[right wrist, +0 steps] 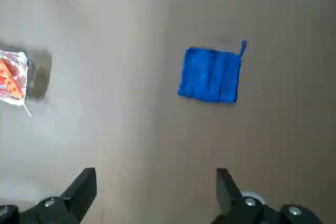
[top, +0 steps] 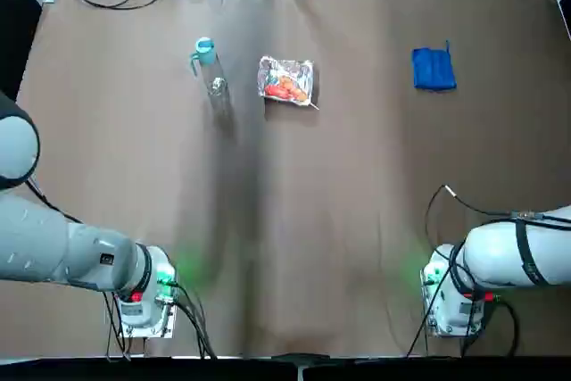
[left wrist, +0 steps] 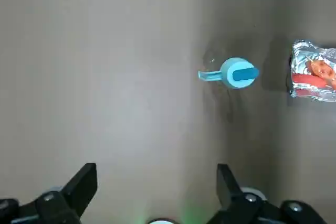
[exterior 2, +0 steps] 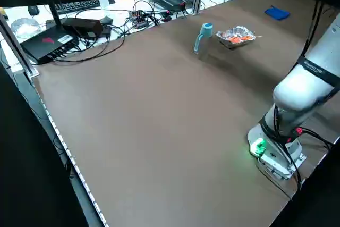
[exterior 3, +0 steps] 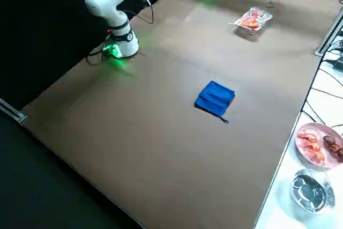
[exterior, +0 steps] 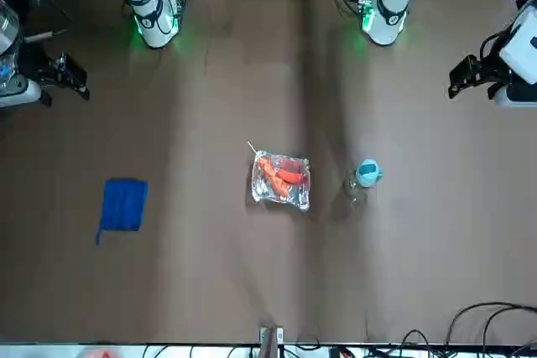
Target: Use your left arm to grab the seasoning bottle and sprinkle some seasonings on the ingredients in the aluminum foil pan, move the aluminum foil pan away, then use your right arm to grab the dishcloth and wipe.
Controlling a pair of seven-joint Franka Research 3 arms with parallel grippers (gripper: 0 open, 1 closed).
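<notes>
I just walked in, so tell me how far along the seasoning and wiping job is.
Nothing looks done. The bottle stands untouched beside the foil pan of food, and the cloth lies folded. Left pincer and right pincer are open and empty. Sprinkling, moving the pan and wiping all remain.

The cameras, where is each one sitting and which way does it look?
Top: overhead, looking down; both arm bases show.
Front: across the table, facing the robot.
Left side: raised, left arm's base.
Right side: raised, dishcloth nearest.
Left wrist: open left gripper above seasoning bottle.
Right wrist: open right gripper above the dishcloth.
All but the right wrist show the bottle; every view shows the aluminum foil pan.
</notes>
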